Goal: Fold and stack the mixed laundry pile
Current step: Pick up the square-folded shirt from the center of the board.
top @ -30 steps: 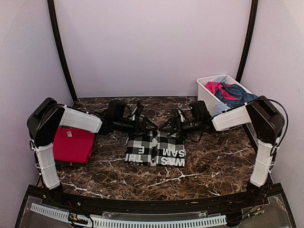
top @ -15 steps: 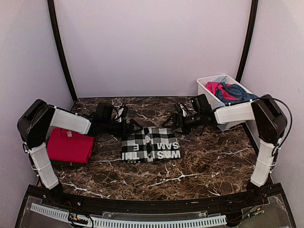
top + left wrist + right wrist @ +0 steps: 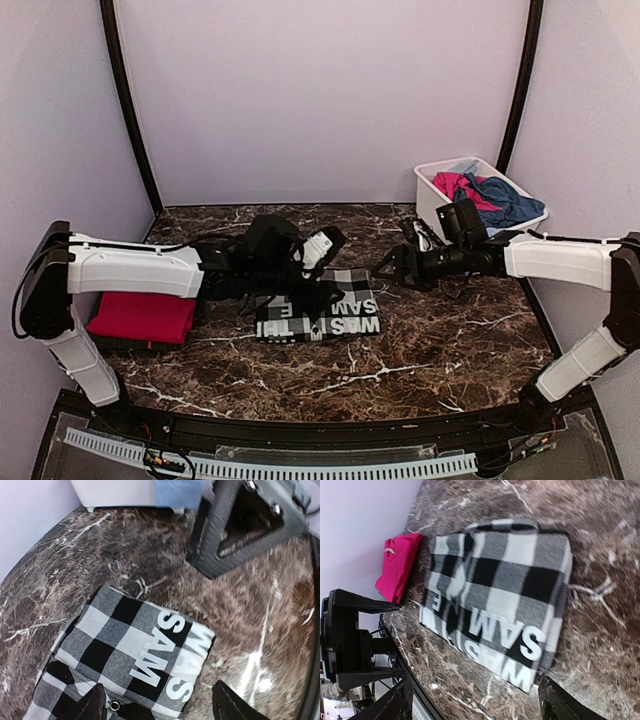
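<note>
– Checked garment [image 3: 318, 308]?
– Folded flat, mid-bench [image 3: 450, 340], lettering up. Left gripper [image 3: 157, 706] well above its middle, hiding that part from above; jaws wide, empty. Right gripper [image 3: 475, 702] near its far-right corner, not touching; jaws wide, empty.
– Around it?
– Red tee [image 3: 142, 317] folded at left. White tub [image 3: 430, 200] far right, holding pink and blue pieces [image 3: 490, 195].

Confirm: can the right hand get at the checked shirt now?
Likely yes: the right hand hangs open just off the right edge of the shirt, with only bare table between.

White link shells [image 3: 130, 268], blk joints [image 3: 45, 290]; L end effector [image 3: 312, 292] & R end effector [image 3: 392, 268] blk, triangular.
</note>
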Robot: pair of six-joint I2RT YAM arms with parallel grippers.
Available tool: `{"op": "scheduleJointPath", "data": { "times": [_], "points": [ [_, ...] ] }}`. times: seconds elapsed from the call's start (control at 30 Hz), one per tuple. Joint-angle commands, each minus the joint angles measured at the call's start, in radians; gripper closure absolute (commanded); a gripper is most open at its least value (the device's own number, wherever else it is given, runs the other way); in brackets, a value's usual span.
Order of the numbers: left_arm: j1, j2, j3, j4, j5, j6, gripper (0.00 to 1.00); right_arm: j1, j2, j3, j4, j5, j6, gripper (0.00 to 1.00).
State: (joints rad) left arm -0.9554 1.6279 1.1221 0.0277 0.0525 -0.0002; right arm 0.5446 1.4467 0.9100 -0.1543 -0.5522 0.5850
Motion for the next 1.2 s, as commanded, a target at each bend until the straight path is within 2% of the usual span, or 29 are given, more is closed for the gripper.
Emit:
{"op": "scheduleJointPath", "data": {
  "times": [0.0, 0.17, 0.33, 0.5, 0.63, 0.7, 0.8, 0.9, 1.0, 1.17],
  "points": [
    [-0.099, 0.161, 0.101, -0.115, -0.161, 0.208, 0.32, -0.024, -0.076, -0.067, -0.023, 0.043, 0.038, 0.18],
    [-0.170, 0.301, 0.194, -0.103, -0.208, 0.273, 0.46, -0.053, -0.115, -0.141, -0.010, 0.053, 0.070, 0.18],
    [-0.208, 0.429, 0.284, -0.096, -0.279, 0.340, 0.52, -0.078, -0.123, -0.205, 0.031, 0.032, 0.105, 0.17],
    [-0.210, 0.511, 0.331, -0.075, -0.327, 0.376, 0.54, -0.080, -0.129, -0.231, 0.052, 0.029, 0.117, 0.16],
    [-0.210, 0.550, 0.333, -0.050, -0.326, 0.401, 0.63, -0.080, -0.121, -0.241, 0.061, 0.031, 0.122, 0.16],
    [-0.210, 0.559, 0.326, -0.043, -0.326, 0.401, 0.70, -0.080, -0.111, -0.246, 0.075, 0.037, 0.141, 0.15],
    [-0.210, 0.541, 0.303, -0.032, -0.298, 0.379, 0.85, -0.077, -0.081, -0.247, 0.113, 0.040, 0.194, 0.15],
    [-0.210, 0.476, 0.247, 0.059, -0.257, 0.340, 0.99, -0.072, -0.054, -0.259, 0.170, 0.046, 0.262, 0.16],
    [-0.210, 0.429, 0.202, 0.138, -0.213, 0.316, 1.00, -0.060, -0.024, -0.250, 0.211, 0.045, 0.300, 0.17],
    [-0.209, 0.396, 0.172, 0.177, -0.192, 0.294, 1.00, -0.002, 0.034, -0.206, 0.232, 0.090, 0.342, 0.17]
  ]
}}
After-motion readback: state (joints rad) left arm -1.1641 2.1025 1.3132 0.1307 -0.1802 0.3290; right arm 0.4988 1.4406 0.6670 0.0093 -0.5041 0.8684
